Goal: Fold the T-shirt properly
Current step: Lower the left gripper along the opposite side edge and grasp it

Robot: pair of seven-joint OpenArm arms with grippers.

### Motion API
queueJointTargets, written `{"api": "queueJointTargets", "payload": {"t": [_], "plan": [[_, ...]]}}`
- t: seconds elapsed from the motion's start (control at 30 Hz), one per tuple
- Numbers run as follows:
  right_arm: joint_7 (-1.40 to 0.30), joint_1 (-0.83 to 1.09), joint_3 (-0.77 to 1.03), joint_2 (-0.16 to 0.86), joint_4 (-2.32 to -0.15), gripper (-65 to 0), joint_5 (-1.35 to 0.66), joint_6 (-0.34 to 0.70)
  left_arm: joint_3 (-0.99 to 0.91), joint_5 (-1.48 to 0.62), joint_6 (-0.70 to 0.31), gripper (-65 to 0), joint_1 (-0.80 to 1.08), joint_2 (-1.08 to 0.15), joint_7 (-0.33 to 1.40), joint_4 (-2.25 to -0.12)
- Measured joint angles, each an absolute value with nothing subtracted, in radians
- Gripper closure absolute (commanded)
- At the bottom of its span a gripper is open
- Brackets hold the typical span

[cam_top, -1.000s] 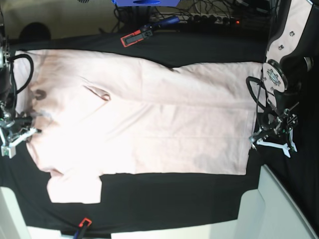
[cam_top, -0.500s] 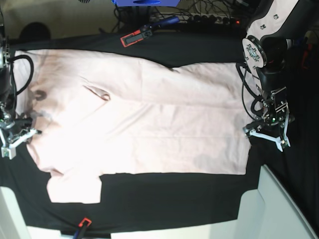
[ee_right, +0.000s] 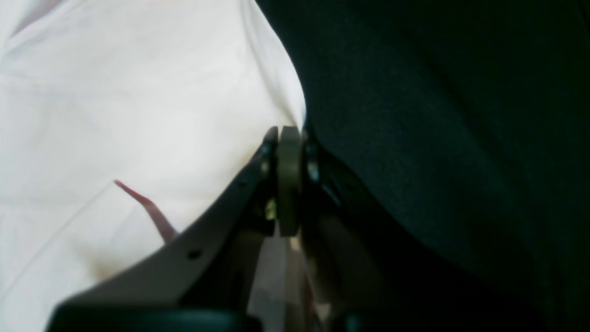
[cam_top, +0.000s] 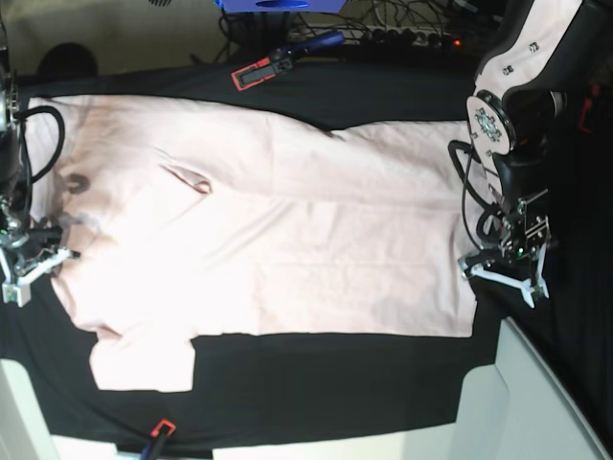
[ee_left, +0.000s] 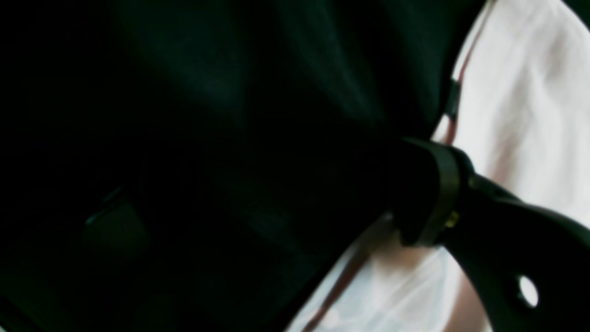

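Note:
The pale pink T-shirt [cam_top: 287, 230] lies spread flat on the black cloth [cam_top: 335, 383], with its collar end at the left and its hem at the right. My left gripper [cam_top: 498, 276] is open at the hem on the right. In the left wrist view one finger [ee_left: 438, 193] rests against the shirt's edge [ee_left: 521, 92], and the rest of that view is dark. My right gripper [cam_top: 36, 259] is at the shirt's left edge. In the right wrist view its jaws [ee_right: 288, 138] are closed together on the edge of the shirt [ee_right: 138, 115].
A red and black tool [cam_top: 257, 73] with a blue handle lies at the back, with cables [cam_top: 402, 34] behind it. An orange-tipped tool [cam_top: 159, 431] lies at the front edge. A white surface [cam_top: 536, 402] stands at the front right.
My left arm has swung left, bringing its gripper up against the shirt's hem. The right arm and the shirt have hardly moved.

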State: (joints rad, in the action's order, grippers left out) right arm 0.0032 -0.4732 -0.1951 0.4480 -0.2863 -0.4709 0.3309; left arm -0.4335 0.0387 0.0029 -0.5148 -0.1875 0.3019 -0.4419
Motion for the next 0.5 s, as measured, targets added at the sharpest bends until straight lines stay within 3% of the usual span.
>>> {"api": "queueJointTargets", "payload": {"t": [0.23, 0.3, 0.43, 0.5], "plan": [[0.003, -0.473, -0.195, 0.448, -0.286, -0.9, -0.471, 0.331, -0.434, 0.049, 0.004, -60.0, -0.55, -0.186, 0.314, -0.406], [0.003, -0.473, -0.195, 0.448, -0.286, -0.9, -0.471, 0.331, -0.434, 0.049, 0.004, -49.7, -0.55, -0.186, 0.314, -0.406], [0.003, -0.473, -0.195, 0.448, -0.286, -0.9, -0.471, 0.331, -0.434, 0.049, 0.004, -23.0, -0.545, -0.186, 0.307, -0.408], [0.003, -0.473, -0.195, 0.448, -0.286, -0.9, -0.471, 0.331, -0.434, 0.048, 0.004, -16.6, -0.536, -0.187, 0.305, -0.414]]}}
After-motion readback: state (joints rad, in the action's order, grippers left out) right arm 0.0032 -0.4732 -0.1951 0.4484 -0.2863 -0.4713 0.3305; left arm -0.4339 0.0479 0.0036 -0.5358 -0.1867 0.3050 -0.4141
